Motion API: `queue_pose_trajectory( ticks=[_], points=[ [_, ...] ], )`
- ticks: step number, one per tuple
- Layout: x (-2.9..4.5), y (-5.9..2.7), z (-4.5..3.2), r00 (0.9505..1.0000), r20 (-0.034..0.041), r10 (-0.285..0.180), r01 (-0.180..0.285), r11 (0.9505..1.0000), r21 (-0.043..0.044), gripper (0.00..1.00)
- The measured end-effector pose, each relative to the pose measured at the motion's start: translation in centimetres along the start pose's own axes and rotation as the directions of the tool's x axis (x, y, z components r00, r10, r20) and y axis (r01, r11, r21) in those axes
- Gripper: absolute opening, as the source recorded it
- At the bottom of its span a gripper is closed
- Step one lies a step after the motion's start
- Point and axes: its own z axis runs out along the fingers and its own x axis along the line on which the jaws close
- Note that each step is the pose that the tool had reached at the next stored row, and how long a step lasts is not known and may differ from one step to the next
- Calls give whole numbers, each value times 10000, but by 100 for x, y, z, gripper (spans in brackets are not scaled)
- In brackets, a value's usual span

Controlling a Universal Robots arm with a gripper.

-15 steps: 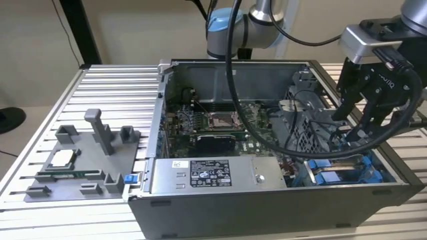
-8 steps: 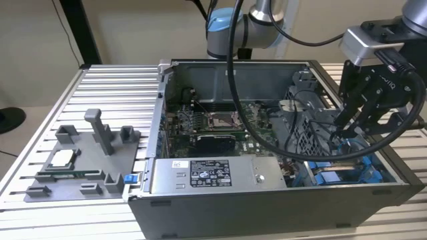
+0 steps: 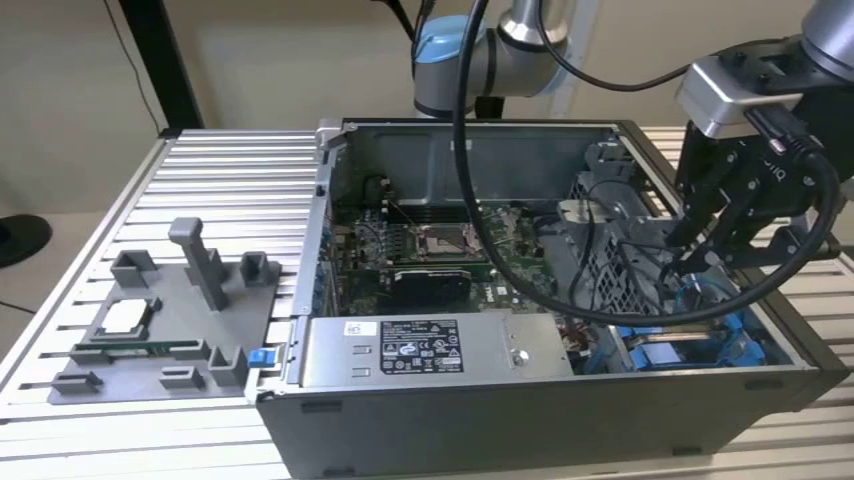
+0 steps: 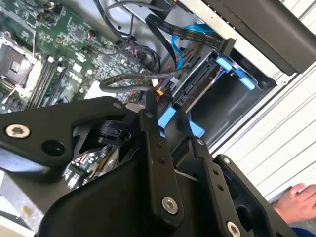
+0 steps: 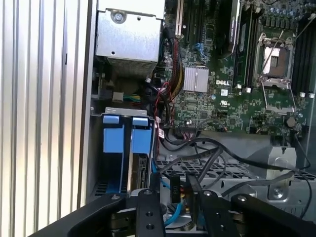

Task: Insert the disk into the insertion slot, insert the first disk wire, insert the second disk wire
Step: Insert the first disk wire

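The disk [image 4: 202, 81] lies in the slot [image 4: 234, 106], just ahead of the tool [image 4: 170, 121]. It looks stiff, fairly heavy and easily jarred, best held by its blue carrier [image 4: 232, 69]. The tool is not gripping anything.

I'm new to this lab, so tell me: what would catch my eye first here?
The open grey metal computer case sits on the ribbed aluminium table, its green motherboard exposed. At the exterior view's right, the black gripper hangs above the case over the grey metal drive bay with blue plastic rails.
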Motion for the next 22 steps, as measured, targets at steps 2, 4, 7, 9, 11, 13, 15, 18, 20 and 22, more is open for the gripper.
queue_pose_trajectory(
  ticks=[2,4,7,9,11,13,15,18,20,22],
  points=[
    [7,0,2,9998,188,-12,11,10000,28,100],
    [41,2,-4,9997,240,-18,17,10000,31,100],
    [87,4,-8,9996,272,-21,20,10000,32,100],
    [91,4,4,9991,423,-24,22,10000,47,100],
    [92,4,12,9980,639,-28,24,10000,67,100],
    [94,4,21,9969,783,-30,24,10000,77,0],
    [100,5,29,9963,863,-30,23,10000,83,0],
    [112,5,35,9961,886,-30,23,10000,83,0],
    [116,6,39,9961,885,-31,24,10000,83,0],
    [121,6,43,9961,886,-36,29,10000,82,0]
  ],
)
